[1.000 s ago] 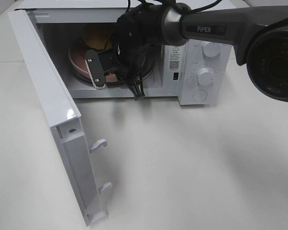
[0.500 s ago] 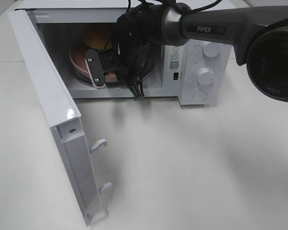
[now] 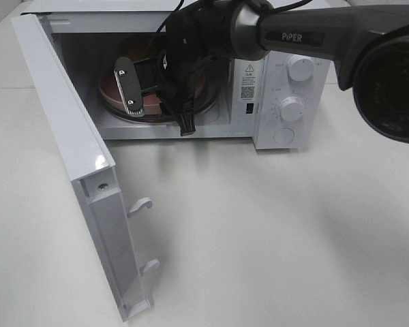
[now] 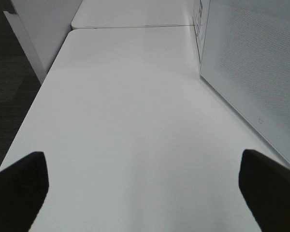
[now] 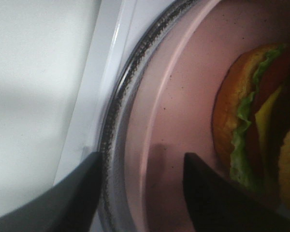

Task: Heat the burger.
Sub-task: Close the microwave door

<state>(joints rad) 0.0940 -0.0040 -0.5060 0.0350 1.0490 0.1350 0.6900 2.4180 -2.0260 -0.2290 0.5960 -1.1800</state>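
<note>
The white bench (image 3: 273, 231) takes up most of the room in front of me, and at its far side sits a white microwave (image 3: 286, 82) with two dials down its panel. Its door (image 3: 61, 116) is swung wide toward me, so the cavity is exposed. The dark right arm (image 3: 307, 37) reaches across from the right and into that opening. Inside, a glass turntable (image 5: 113, 135) carries a pink plate (image 5: 183, 96), and the burger (image 5: 251, 121) sits on that plate, inside the oven, its brown bun, green lettuce and a yellow slice showing at the edge. The right gripper (image 5: 140, 166) is low over the near rim of the plate with its jaws parted; the rim lies in the gap between them and neither finger seems to press on it, so I read it as released, nothing held. The left gripper (image 4: 142, 159) hangs over bare bench beside the oven's outer wall, jaws spread wide and empty. The burger looks light and soft, a loose stack whose layers would slide or squash under a direct pinch, so I would not grab it by the bun. The plate is the stiff part, and its raised rim at the near edge is the sensible hold, though the smooth surface may be slippery, so it should ride level.
</note>
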